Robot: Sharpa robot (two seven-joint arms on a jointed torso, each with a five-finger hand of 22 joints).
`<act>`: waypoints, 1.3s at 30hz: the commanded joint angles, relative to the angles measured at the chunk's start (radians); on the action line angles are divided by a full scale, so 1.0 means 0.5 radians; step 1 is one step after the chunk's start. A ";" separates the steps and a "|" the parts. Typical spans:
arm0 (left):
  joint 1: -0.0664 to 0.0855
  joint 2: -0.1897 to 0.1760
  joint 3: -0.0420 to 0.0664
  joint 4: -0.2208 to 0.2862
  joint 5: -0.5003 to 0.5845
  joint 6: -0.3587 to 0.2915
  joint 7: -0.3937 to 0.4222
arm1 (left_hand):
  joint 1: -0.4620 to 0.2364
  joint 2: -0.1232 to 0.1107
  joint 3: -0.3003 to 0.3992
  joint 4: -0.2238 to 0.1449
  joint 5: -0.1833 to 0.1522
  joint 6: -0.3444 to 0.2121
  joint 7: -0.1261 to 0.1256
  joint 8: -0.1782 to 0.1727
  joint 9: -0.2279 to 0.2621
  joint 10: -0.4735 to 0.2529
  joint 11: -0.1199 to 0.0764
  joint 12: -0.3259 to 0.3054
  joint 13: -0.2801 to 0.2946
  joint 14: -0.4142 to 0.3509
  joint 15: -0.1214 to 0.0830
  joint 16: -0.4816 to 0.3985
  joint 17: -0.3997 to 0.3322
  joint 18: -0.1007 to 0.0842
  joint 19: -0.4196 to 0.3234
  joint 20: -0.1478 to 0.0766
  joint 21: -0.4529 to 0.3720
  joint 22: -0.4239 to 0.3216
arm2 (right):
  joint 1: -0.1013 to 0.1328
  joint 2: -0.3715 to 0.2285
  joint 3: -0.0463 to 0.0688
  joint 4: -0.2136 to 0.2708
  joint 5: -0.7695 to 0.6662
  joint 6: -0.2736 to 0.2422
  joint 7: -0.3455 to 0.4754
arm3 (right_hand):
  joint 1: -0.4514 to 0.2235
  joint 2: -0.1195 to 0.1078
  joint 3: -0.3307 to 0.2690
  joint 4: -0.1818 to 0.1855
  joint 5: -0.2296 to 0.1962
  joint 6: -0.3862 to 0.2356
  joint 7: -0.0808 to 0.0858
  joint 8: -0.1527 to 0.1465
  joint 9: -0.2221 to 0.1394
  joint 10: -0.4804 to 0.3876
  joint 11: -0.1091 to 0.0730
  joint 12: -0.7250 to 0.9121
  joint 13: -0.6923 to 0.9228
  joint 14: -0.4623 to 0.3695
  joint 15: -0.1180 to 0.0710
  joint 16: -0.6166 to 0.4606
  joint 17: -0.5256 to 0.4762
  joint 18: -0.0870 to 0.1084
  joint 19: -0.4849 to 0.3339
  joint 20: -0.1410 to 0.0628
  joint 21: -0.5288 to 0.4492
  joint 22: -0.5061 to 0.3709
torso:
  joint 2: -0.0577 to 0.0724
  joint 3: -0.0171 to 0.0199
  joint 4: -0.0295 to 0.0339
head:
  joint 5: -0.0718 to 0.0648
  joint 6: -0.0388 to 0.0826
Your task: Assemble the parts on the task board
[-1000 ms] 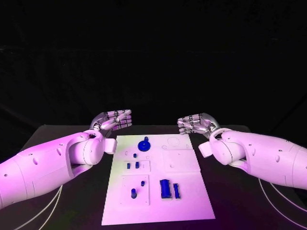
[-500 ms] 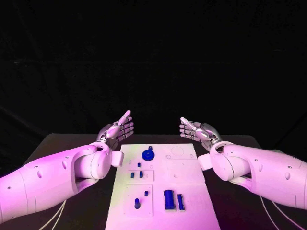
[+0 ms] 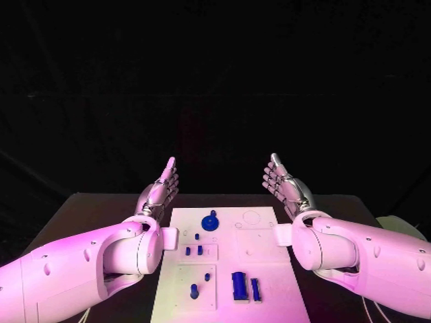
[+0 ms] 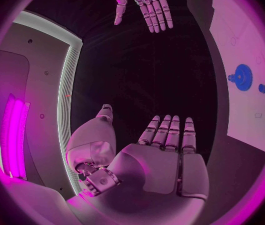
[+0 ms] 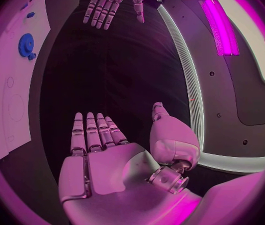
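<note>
The white task board [image 3: 264, 269] lies in the middle of the black table. A round blue gear-like part [image 3: 210, 222] sits near its far end, also seen in the left wrist view [image 4: 243, 77] and the right wrist view [image 5: 26, 44]. Small blue pegs [image 3: 193, 250] stand mid-board, and two longer blue blocks [image 3: 243, 286] lie near the front. My left hand [image 3: 161, 188] is raised above the board's far left corner, fingers straight and side by side, holding nothing. My right hand [image 3: 285, 185] mirrors it above the far right corner, palm facing the left hand [image 5: 110, 0].
The black table [image 3: 89, 215] extends on both sides of the board. A pale object [image 3: 402, 226] lies at the table's right edge. My white forearms flank the board's near half.
Both hands have uncurled from half-closed to flat with straight fingers and risen. The whole picture has shifted, so the camera has moved.
</note>
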 commanded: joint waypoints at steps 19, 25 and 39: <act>-0.001 0.001 0.003 0.010 -0.044 -0.136 0.099 | -0.599 0.002 0.000 -0.033 -0.042 -0.369 -0.018 -0.014 -0.003 -0.392 -0.074 -0.012 -0.003 -0.369 -0.041 -0.014 -0.004 -0.045 -0.301 -0.163 -0.012 -0.004 | -0.002 -0.001 0.002 0.005 0.066 -0.103 0.104 | -0.605 0.000 0.002 -0.033 -0.040 -0.403 -0.034 -0.014 -0.014 -0.452 -0.012 -0.012 -0.010 -0.457 -0.006 -0.013 -0.011 -0.073 -0.375 -0.080 -0.010 -0.358 | 0.000 0.0004 0.000 | 0.000 0.000; -0.001 0.001 0.003 0.010 -0.044 -0.136 0.099 | -0.660 0.002 0.000 -0.033 -0.042 -0.406 -0.018 -0.014 -0.003 -0.432 -0.074 -0.012 -0.003 -0.406 -0.041 -0.014 -0.004 -0.045 -0.450 -0.163 -0.012 -0.004 | -0.002 -0.001 0.002 0.005 0.066 -0.103 0.104 | -0.667 0.000 0.002 -0.033 -0.040 -0.443 -0.034 -0.014 -0.014 -0.498 -0.012 -0.012 -0.010 -0.502 -0.006 -0.013 -0.011 -0.073 -0.415 -0.080 -0.010 -0.358 | 0.000 0.0004 0.000 | 0.000 0.000; -0.001 0.001 0.003 0.010 -0.044 -0.136 0.099 | -0.885 0.002 0.000 -0.033 -0.042 -0.548 -0.018 -0.014 -0.003 -0.584 -0.074 -0.012 -0.003 -0.549 -0.041 -0.014 -0.004 -0.045 -0.450 -0.163 -0.012 -0.004 | -0.002 -0.001 0.002 0.005 0.066 -0.103 0.104 | -0.903 0.000 0.002 -0.033 -0.040 -0.599 -0.034 -0.014 -0.014 -0.671 -0.012 -0.012 -0.010 -0.679 -0.006 -0.013 -0.011 -0.073 -0.561 -0.080 -0.010 -0.358 | 0.000 0.0004 0.000 | 0.000 0.000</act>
